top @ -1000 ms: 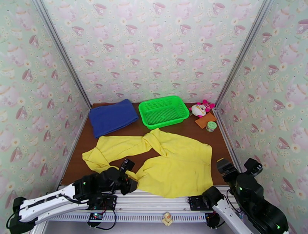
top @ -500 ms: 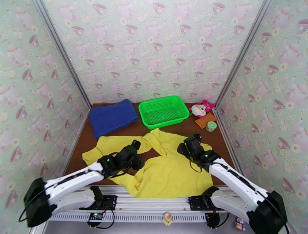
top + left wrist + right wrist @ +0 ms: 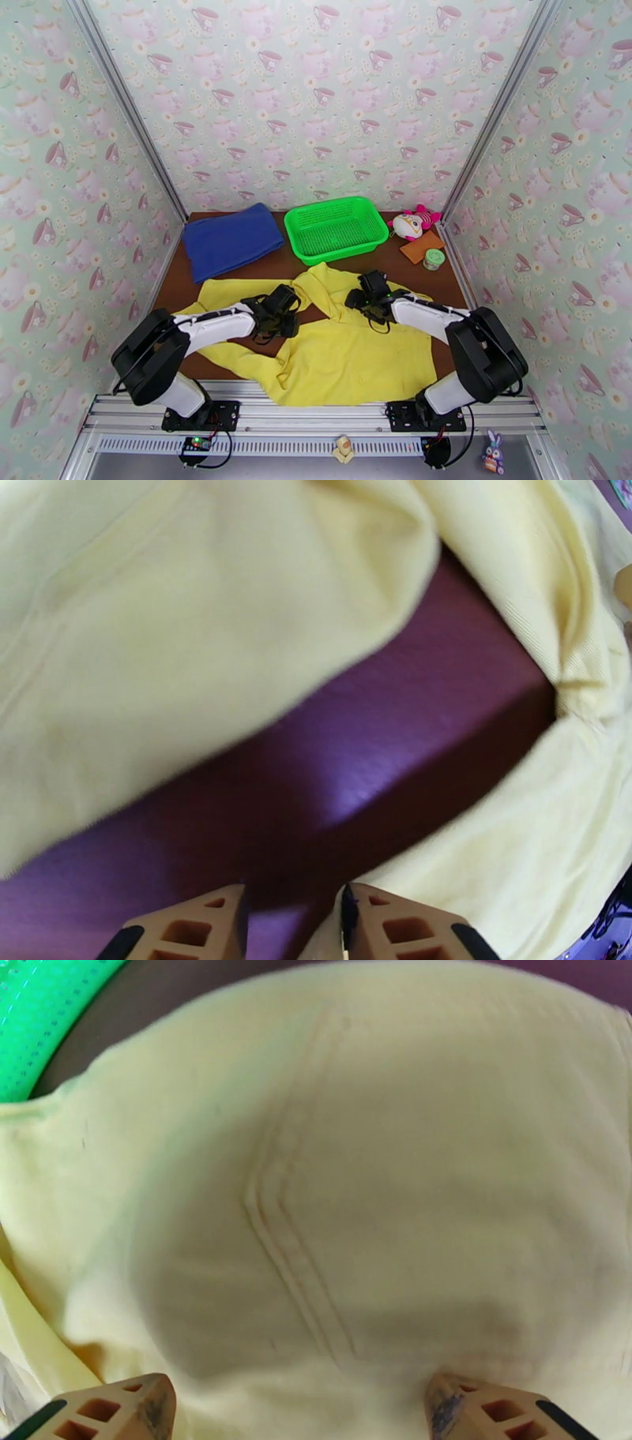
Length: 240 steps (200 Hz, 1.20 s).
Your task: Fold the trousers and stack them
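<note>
The bright yellow trousers (image 3: 355, 347) lie spread and rumpled over the front half of the brown table (image 3: 170, 288), with one leg (image 3: 229, 296) running off to the left. My left gripper (image 3: 283, 306) hovers low at the crotch, over the gap between the legs. In the left wrist view this gripper (image 3: 292, 922) is open a little, with bare table and a cloth edge under it. My right gripper (image 3: 366, 294) is over the waist area. It (image 3: 296, 1414) stands wide open just above a stitched seam (image 3: 292, 1220), holding nothing.
A folded dark blue cloth (image 3: 231, 239) lies at the back left. The green basket (image 3: 336, 227) sits at the back centre, its rim (image 3: 47, 1015) near the right wrist. A plush toy (image 3: 415, 223), a brown card (image 3: 421, 247) and a small green cup (image 3: 432, 259) occupy the back right.
Both arms have swung out from the near edge to the middle of the trousers. The cloth's front left part has shifted a little.
</note>
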{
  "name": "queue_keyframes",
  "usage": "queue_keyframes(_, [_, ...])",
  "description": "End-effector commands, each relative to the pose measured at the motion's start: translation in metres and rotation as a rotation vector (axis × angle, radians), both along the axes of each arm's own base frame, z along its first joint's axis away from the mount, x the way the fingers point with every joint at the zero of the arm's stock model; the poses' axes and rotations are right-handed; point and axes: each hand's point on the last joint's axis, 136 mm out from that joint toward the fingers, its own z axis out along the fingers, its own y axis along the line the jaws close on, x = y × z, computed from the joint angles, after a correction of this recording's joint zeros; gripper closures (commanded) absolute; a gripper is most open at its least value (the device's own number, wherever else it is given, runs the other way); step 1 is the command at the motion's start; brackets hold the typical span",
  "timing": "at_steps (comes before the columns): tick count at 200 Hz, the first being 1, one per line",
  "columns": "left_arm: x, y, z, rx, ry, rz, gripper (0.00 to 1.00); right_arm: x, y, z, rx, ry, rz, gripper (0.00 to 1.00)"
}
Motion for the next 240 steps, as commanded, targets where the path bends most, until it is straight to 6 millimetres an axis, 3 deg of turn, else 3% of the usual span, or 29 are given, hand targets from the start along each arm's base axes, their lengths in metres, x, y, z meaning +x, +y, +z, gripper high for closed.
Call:
queue_keyframes(1, [0.021, 0.003, -0.002, -0.013, -0.019, 0.016, 0.7, 0.027, 0.002, 0.001, 0.004, -0.033, 0.038, 0.14])
queue_keyframes(23, [0.04, 0.004, 0.006, -0.03, -0.056, 0.022, 0.8, 0.048, 0.002, 0.004, -0.06, -0.042, 0.077, 0.14])
queue_keyframes(42, [0.053, 0.001, 0.019, -0.032, -0.087, -0.002, 0.81, 0.068, 0.0, 0.009, -0.108, -0.062, 0.103, 0.15])
queue_keyframes(58, [0.063, -0.008, 0.036, -0.052, -0.127, -0.055, 0.82, 0.084, 0.002, 0.024, -0.136, -0.123, 0.135, 0.15])
queue_keyframes(74, [0.062, -0.013, 0.062, -0.088, -0.177, -0.087, 0.83, 0.088, 0.011, 0.049, -0.113, -0.175, 0.178, 0.17])
queue_keyframes(89, [0.044, -0.002, 0.09, -0.065, -0.245, -0.069, 0.8, 0.079, 0.02, 0.086, -0.133, -0.254, 0.219, 0.17])
queue_keyframes(97, [0.031, 0.014, 0.104, -0.02, -0.285, -0.026, 0.77, 0.072, 0.022, 0.109, -0.181, -0.303, 0.231, 0.17])
queue_keyframes(107, [0.012, 0.04, 0.113, 0.037, -0.298, 0.055, 0.74, 0.058, 0.038, 0.135, -0.206, -0.353, 0.291, 0.16])
queue_keyframes(120, [-0.019, 0.07, 0.111, 0.054, -0.26, 0.159, 0.73, 0.038, 0.061, 0.154, -0.217, -0.375, 0.377, 0.15])
queue_keyframes(134, [-0.051, 0.085, 0.103, -0.025, -0.225, 0.254, 0.73, 0.022, 0.081, 0.163, -0.184, -0.4, 0.448, 0.15])
queue_keyframes(157, [-0.088, 0.096, 0.091, -0.194, -0.156, 0.392, 0.74, -0.007, 0.115, 0.148, -0.012, -0.391, 0.56, 0.14])
queue_keyframes(189, [-0.12, 0.127, 0.069, -0.127, -0.065, 0.491, 0.69, -0.037, 0.139, 0.109, 0.115, -0.328, 0.71, 0.13])
queue_keyframes(199, [-0.121, 0.121, 0.063, -0.127, -0.039, 0.471, 0.68, -0.037, 0.136, 0.095, 0.092, -0.291, 0.701, 0.12])
queue_keyframes(214, [-0.121, 0.129, 0.056, -0.039, -0.019, 0.51, 0.67, -0.043, 0.147, 0.082, 0.136, -0.217, 0.724, 0.12])
queue_keyframes(240, [-0.107, 0.129, 0.044, 0.032, -0.04, 0.525, 0.54, -0.05, 0.166, 0.065, 0.218, -0.146, 0.756, 0.12])
